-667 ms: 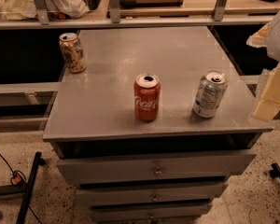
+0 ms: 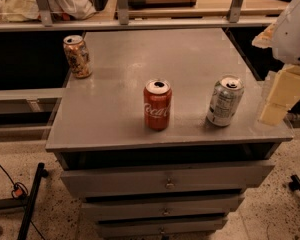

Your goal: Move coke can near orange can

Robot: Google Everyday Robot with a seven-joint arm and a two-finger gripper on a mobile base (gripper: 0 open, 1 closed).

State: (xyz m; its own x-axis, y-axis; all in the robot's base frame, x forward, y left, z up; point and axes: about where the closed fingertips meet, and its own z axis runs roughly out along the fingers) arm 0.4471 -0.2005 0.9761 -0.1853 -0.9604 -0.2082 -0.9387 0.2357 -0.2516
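The coke can [image 2: 157,105], red with white script and an open silver top, stands upright near the front middle of the grey cabinet top [image 2: 120,129]. The orange can [image 2: 77,56], mottled orange-brown, stands upright at the far left edge of the top. My gripper [image 2: 282,94], cream-coloured under a white arm, hangs at the right edge of the view, just off the table's right side. It is well to the right of the coke can and holds nothing that I can see.
A silver-grey can [image 2: 225,101] with a nutrition label stands between the coke can and my gripper. The cabinet has several drawers [image 2: 165,181] below. A shelf rail [image 2: 140,21] with posts runs behind the top. Black stand legs [image 2: 32,199] sit on the floor at the left.
My gripper has shifted slightly left, toward the table's right edge. The three cans have not moved.
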